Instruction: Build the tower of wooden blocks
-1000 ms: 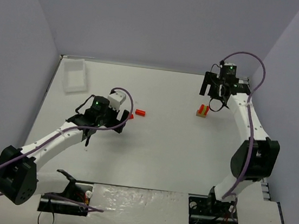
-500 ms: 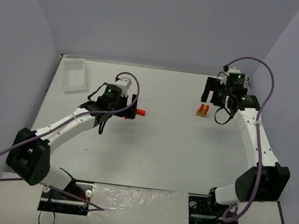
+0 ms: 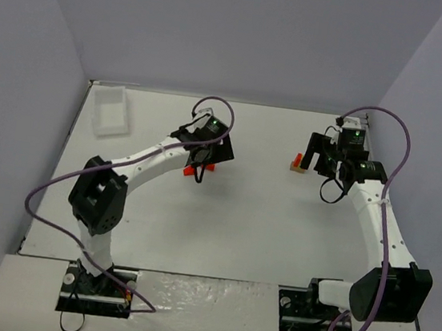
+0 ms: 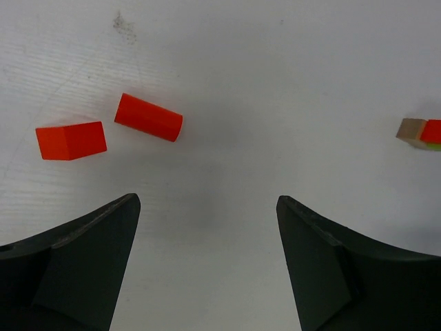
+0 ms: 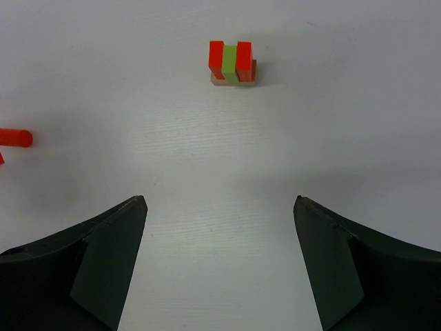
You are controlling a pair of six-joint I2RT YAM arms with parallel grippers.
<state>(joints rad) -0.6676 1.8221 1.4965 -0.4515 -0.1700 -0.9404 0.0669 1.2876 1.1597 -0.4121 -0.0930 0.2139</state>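
The small tower (image 5: 233, 63), two red blocks and a yellow-green stick upright on a tan base, stands at the back right of the table in the top view (image 3: 296, 163) and at the right edge of the left wrist view (image 4: 420, 131). A loose red cuboid (image 4: 71, 140) and a red cylinder (image 4: 148, 117) lie on the table; the cuboid also shows in the top view (image 3: 190, 172). My left gripper (image 4: 207, 207) is open and empty, hovering just short of them (image 3: 208, 157). My right gripper (image 5: 220, 203) is open and empty, just right of the tower (image 3: 320, 157).
A clear white plastic tray (image 3: 111, 112) sits at the back left corner. Grey walls close in the table on the left, back and right. The red cylinder's end shows at the left edge of the right wrist view (image 5: 15, 138).
My left arm has swung right and farther out, its gripper now over the loose red blocks. My right gripper has drawn a little toward the front of the table.
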